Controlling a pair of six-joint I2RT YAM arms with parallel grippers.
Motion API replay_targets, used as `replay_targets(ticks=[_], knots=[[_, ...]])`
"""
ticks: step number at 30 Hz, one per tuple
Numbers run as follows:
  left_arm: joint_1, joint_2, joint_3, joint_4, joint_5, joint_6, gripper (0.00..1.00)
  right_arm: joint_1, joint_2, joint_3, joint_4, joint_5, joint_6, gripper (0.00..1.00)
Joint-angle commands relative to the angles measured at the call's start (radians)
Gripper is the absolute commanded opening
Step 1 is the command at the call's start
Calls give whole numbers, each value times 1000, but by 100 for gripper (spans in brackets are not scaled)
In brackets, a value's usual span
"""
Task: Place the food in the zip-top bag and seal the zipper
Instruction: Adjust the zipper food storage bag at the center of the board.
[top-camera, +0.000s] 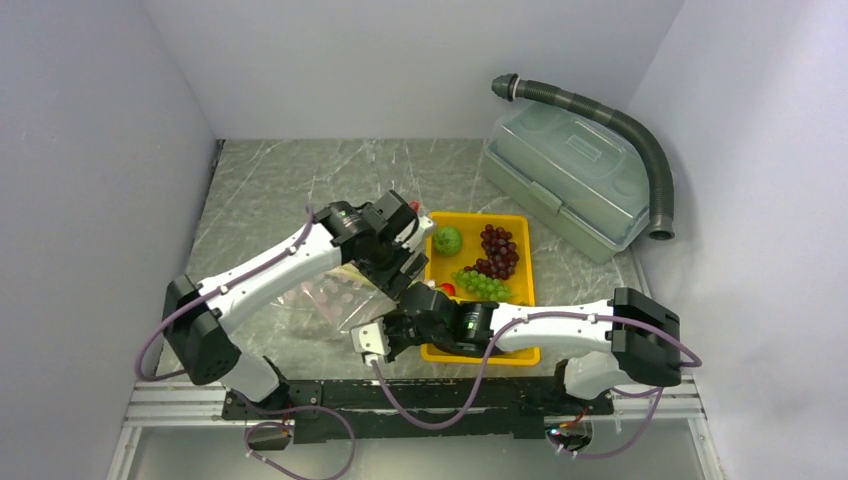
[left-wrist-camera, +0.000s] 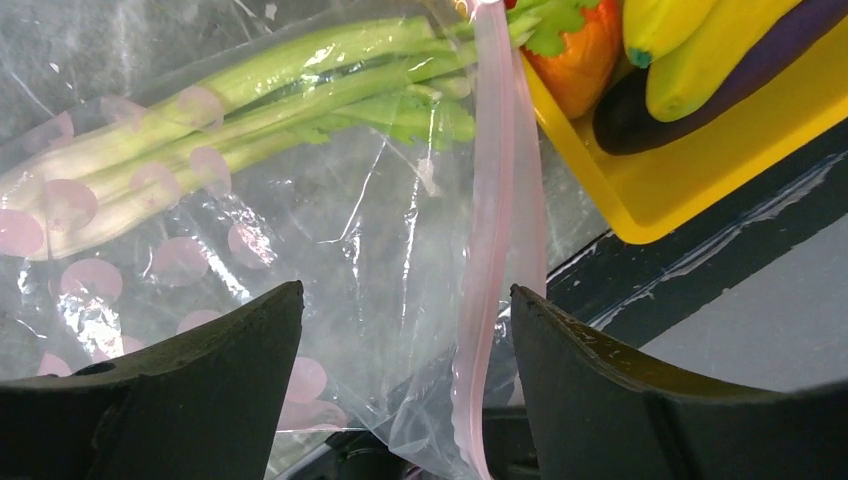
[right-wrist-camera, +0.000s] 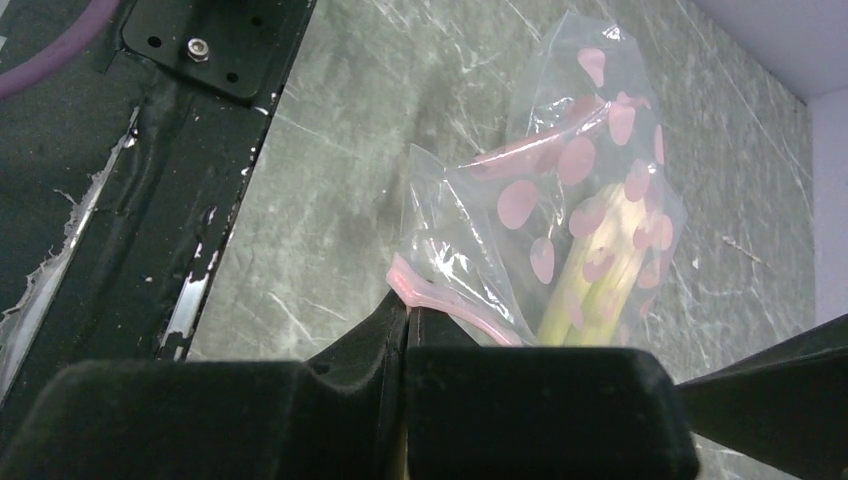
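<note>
The clear zip-top bag (top-camera: 325, 295) with pink dots lies left of the yellow tray (top-camera: 527, 300). Green leafy stalks (left-wrist-camera: 250, 90) rest inside it, also visible as stalks (right-wrist-camera: 590, 270) in the right wrist view. My left gripper (left-wrist-camera: 405, 295) is open, and the pink zipper (left-wrist-camera: 495, 220) hangs between its fingers without touching them. My right gripper (right-wrist-camera: 408, 300) is shut on the zipper's (right-wrist-camera: 450, 295) near corner and holds that end up. In the tray lie yellow bananas (left-wrist-camera: 690, 50), a purple eggplant (left-wrist-camera: 640, 115), a red pepper (left-wrist-camera: 580, 60), green grapes (top-camera: 480, 283) and dark red grapes (top-camera: 497, 250).
A translucent lidded box (top-camera: 570, 180) stands at the back right with a grey ribbed hose (top-camera: 620, 120) curving over it. White walls close in the left, back and right sides. A black rail (top-camera: 400, 400) runs along the near table edge.
</note>
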Motion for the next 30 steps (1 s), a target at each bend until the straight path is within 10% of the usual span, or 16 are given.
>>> replay_targets(ticks=[1, 30], knots=[[-45, 43, 60, -44, -66, 33, 80, 5, 1, 17, 47, 5, 4, 0], [-187, 283, 195, -182, -318, 0, 73, 18, 26, 11, 101, 26, 34, 0]])
